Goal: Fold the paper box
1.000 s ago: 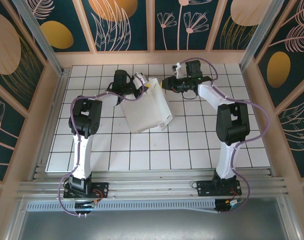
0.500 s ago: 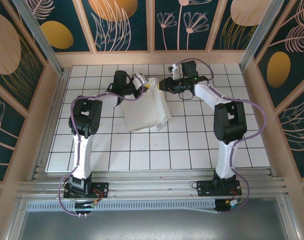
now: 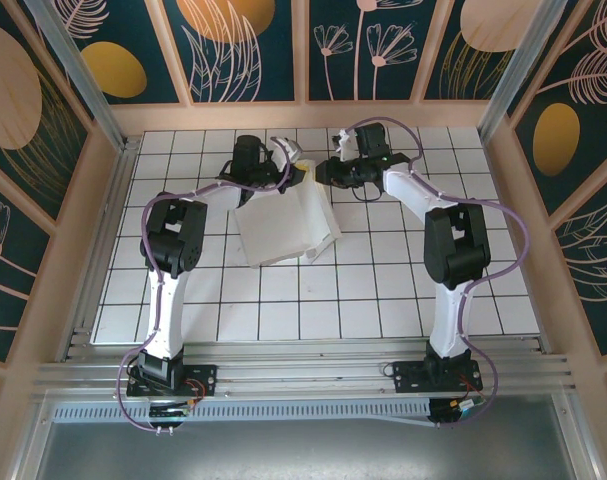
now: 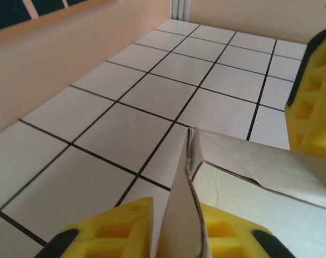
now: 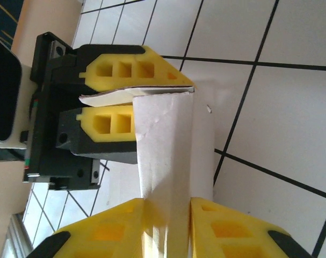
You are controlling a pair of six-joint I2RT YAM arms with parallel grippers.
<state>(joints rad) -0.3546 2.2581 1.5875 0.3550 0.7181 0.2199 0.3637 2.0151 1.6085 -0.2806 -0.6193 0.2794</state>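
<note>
Right gripper (image 5: 168,207): closed on a folded strip at the corner of the paper box (image 3: 283,225), with a yellow pad touching the card on each side.

Left gripper (image 4: 176,207): jaws set narrowly about a thin flap edge of the same corner. A sliver of gap shows beside one pad. Whether it is pinching the flap cannot be told.

Position of the box: it rests on the far half of the table (image 3: 363,300), a little left of the table's middle. The main panel lies flat. The corner nearest the table's far edge is raised.

Governing relation: both grippers meet at that raised corner, just beside one another. In the right wrist view the strip runs straight from one pair of pads to the other. The whole body of the box lies from there toward the table's near edge and to its left. Neither arm is meaningfully nearer, as both are at the card. The flat panel sits more on the left arm's side.

Orientation: the outline is close to square. Its longer side appears to run across the table, left to right, skewed so that the right end sits closer to the table's far edge. The raised flap points up and toward that far edge.

Judgement: the next fold should turn on the crease at this corner, pressed toward the table's near edge over the panel. A loose left hold would risk the flap springing back.
</note>
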